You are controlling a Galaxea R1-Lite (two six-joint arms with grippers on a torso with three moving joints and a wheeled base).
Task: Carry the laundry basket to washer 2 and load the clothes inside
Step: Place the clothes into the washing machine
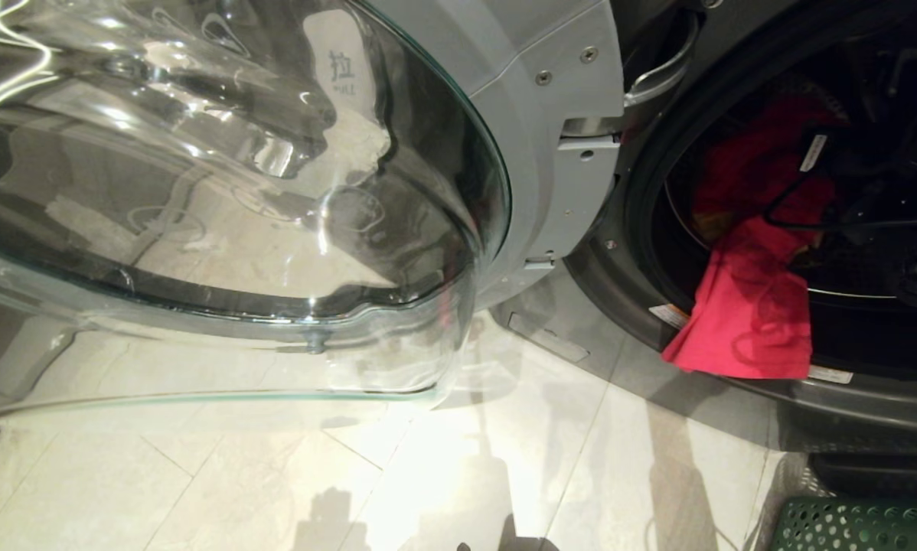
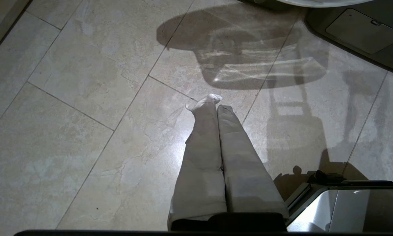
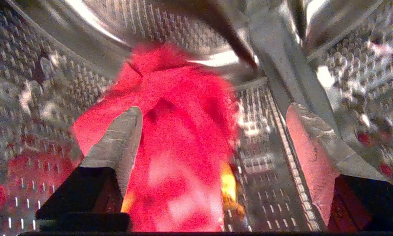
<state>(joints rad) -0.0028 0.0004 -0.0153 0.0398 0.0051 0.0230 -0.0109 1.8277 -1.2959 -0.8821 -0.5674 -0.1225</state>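
pale stone-tile floor, hard shadows

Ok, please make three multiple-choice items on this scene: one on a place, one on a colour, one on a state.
1. Where does the red garment lie?
A. flat on the tiled floor
B. in the washer's drum, one end hanging over the dark door opening
C. in the green perforated plastic basket

2. What colour is that basket?
A. green
B. blue
C. white

3. How do the fingers of the right gripper stand?
A. shut on the garment
B. spread apart, gripping nothing
C. shut on the drum's edge

Key: 1 B, the head view shows the cloth draped over the lower rim. 2 A, its green corner shows by the washer. 3 B, the right wrist view shows both fingers wide apart with the cloth beyond them. The left gripper hangs shut over the pale tiled floor.
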